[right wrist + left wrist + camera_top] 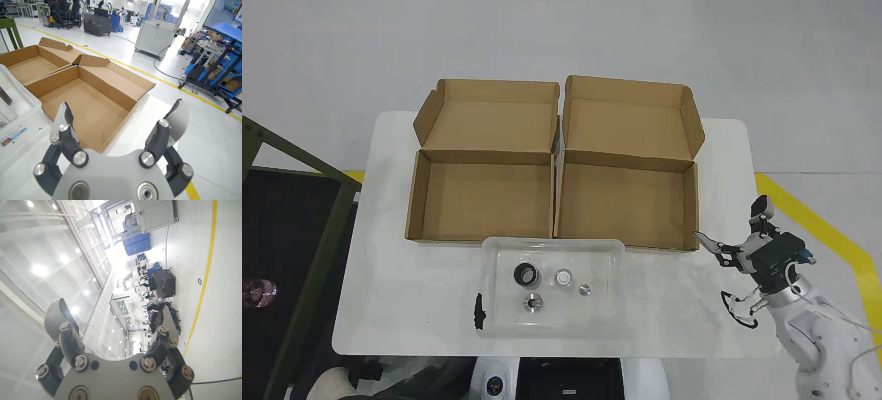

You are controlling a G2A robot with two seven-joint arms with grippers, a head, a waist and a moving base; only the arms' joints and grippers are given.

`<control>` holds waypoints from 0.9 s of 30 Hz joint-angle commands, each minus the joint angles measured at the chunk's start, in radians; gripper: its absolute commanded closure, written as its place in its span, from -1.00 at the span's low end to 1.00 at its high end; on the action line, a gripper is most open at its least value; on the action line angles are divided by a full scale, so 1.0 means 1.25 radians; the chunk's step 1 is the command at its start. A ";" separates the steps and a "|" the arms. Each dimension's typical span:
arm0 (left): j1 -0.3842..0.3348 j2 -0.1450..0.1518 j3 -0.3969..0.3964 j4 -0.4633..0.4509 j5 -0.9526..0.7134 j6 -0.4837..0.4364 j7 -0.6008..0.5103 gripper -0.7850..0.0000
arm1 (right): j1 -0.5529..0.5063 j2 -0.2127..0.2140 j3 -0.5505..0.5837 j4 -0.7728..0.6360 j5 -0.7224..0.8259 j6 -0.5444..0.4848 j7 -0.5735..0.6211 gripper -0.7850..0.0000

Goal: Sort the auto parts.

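A clear plastic tray (552, 241) is sitting at the middle of the white table's (392, 300) near edge, holding the auto parts. These are a black ring-shaped part (528, 274), a small white cylinder (565, 278), a small silver round piece (585, 290) and a grey metal disc (532, 304). A small black piece (479, 310) is lying against the tray's left wall.

Two open brown cardboard boxes, left (482, 200) and right (627, 205), are standing side by side just behind the tray, with bare floors.

The right gripper (122, 106) is hanging at the table's right edge, near the right box's near corner, jaws spread wide and holding nothing. The left gripper (112, 306) is pointing up into the hall, also spread wide and empty.

The parts are probably stiff, smooth and dense for their size, so they may roll or slip. Pinching across each one's outer rim from straight above looks safest, keeping clear of the tray walls.
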 commanded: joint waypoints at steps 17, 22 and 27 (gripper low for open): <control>0.000 0.000 0.000 0.000 0.000 0.000 0.000 -1.00 | 0.000 0.000 0.000 0.000 0.000 0.000 0.000 -1.00; 0.000 0.000 0.000 0.000 0.000 0.000 0.000 -1.00 | 0.007 0.002 -0.017 -0.008 -0.002 -0.022 0.032 -1.00; 0.000 0.000 0.000 0.000 0.000 0.000 0.000 -1.00 | 0.024 0.008 -0.031 -0.032 -0.011 -0.086 0.064 -1.00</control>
